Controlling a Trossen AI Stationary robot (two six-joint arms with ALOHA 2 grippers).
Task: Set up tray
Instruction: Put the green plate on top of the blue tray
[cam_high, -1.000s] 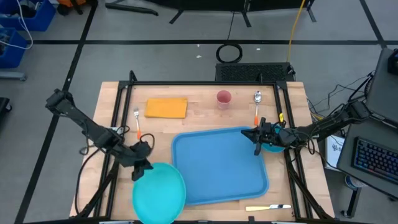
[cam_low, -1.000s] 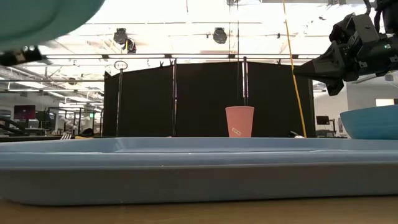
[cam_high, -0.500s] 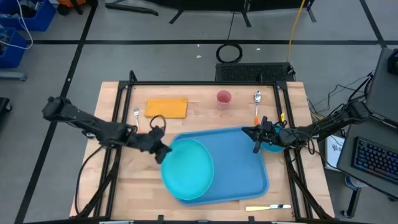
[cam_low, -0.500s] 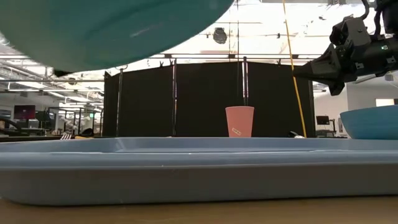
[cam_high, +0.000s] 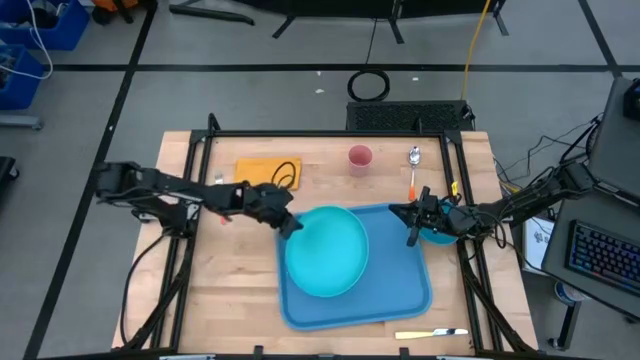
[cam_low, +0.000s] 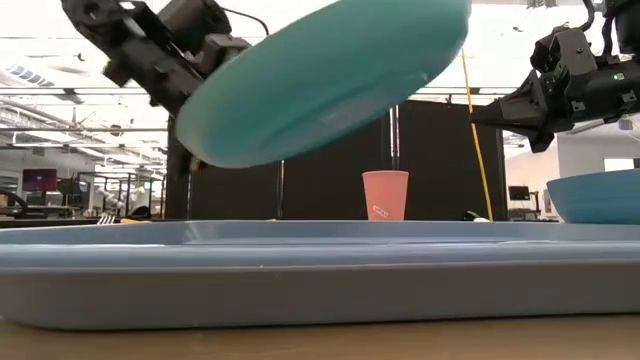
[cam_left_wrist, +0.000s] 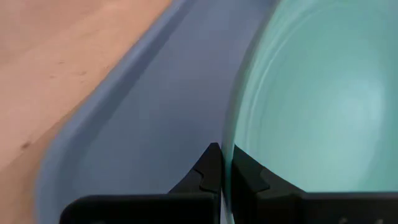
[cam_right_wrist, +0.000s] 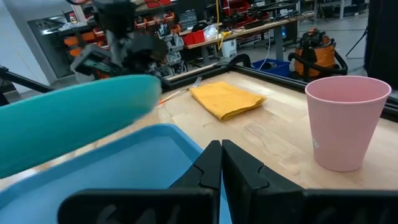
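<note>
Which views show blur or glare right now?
Low view: the bright ceiling behind washes out, and the near rim of the tray is soft. Right wrist view: the plate smears with motion, while the pink cup stays sharp. Left wrist view: the plate's edge is blurred.

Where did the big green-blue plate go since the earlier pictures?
The left end effector, shut on the plate, carried it from the table's near left corner across over the tray. The plate hangs tilted above the tray, not yet set down. The right end effector stayed shut at the tray's right edge by the blue bowl. The pink cup, napkin and spoon did not move.
</note>
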